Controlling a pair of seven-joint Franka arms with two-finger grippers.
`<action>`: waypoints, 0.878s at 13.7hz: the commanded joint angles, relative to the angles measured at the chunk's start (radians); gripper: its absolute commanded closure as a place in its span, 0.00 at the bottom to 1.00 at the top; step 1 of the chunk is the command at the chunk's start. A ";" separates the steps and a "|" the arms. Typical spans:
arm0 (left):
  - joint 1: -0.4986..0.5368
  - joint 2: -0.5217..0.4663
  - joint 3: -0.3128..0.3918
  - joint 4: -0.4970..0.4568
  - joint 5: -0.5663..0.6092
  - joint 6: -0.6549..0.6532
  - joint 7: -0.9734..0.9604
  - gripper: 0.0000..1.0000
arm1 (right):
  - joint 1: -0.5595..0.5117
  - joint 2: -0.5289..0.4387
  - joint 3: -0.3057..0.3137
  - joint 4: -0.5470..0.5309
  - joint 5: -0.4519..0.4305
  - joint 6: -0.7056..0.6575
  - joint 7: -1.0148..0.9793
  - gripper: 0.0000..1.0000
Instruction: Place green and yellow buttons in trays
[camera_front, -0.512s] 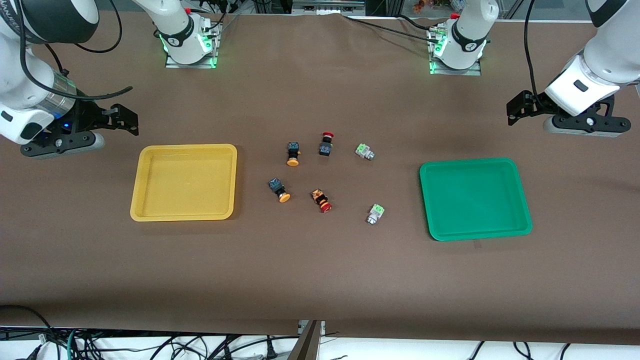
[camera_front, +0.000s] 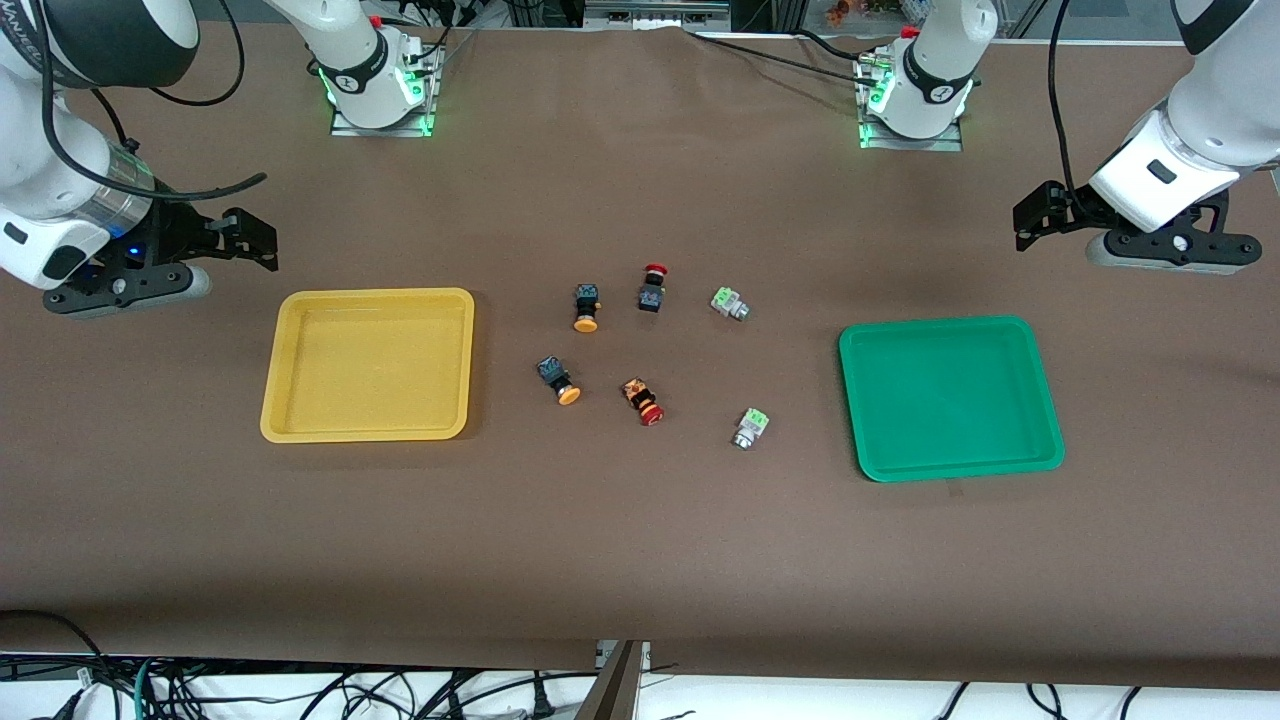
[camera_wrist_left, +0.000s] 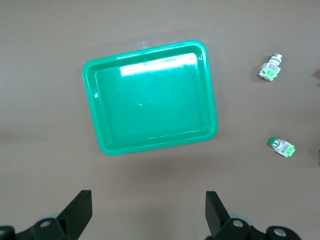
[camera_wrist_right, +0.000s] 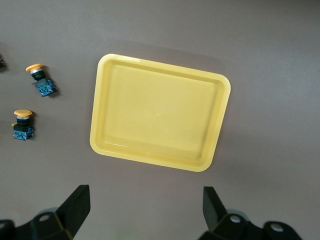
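Note:
Two orange-yellow capped buttons (camera_front: 586, 307) (camera_front: 557, 380) and two pale green buttons (camera_front: 730, 303) (camera_front: 748, 428) lie on the brown table between the yellow tray (camera_front: 368, 365) and the green tray (camera_front: 950, 397). Both trays hold nothing. My right gripper (camera_front: 125, 288) hovers open and empty beside the yellow tray at the right arm's end. My left gripper (camera_front: 1170, 250) hovers open and empty beside the green tray at the left arm's end. The left wrist view shows its gripper (camera_wrist_left: 148, 210), the green tray (camera_wrist_left: 150, 97) and both green buttons (camera_wrist_left: 270, 67) (camera_wrist_left: 280, 146). The right wrist view shows its gripper (camera_wrist_right: 145, 207), the yellow tray (camera_wrist_right: 160, 117) and both yellow buttons (camera_wrist_right: 40, 80) (camera_wrist_right: 23, 125).
Two red-capped switches (camera_front: 652, 288) (camera_front: 643, 400) lie among the buttons in the middle of the table. The arm bases (camera_front: 375, 85) (camera_front: 915, 95) stand at the table edge farthest from the front camera.
The right gripper has not moved. Nothing on the table has moved.

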 joint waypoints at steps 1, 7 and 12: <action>0.000 -0.011 0.001 -0.005 -0.009 -0.009 0.019 0.00 | -0.005 0.013 0.010 0.028 -0.012 -0.026 -0.002 0.00; -0.003 0.011 -0.003 0.007 -0.009 -0.009 0.018 0.00 | 0.092 0.043 0.013 -0.040 0.026 -0.029 0.110 0.00; -0.006 0.112 -0.087 0.030 -0.027 -0.012 0.019 0.00 | 0.250 0.230 0.013 -0.101 0.037 0.297 0.131 0.00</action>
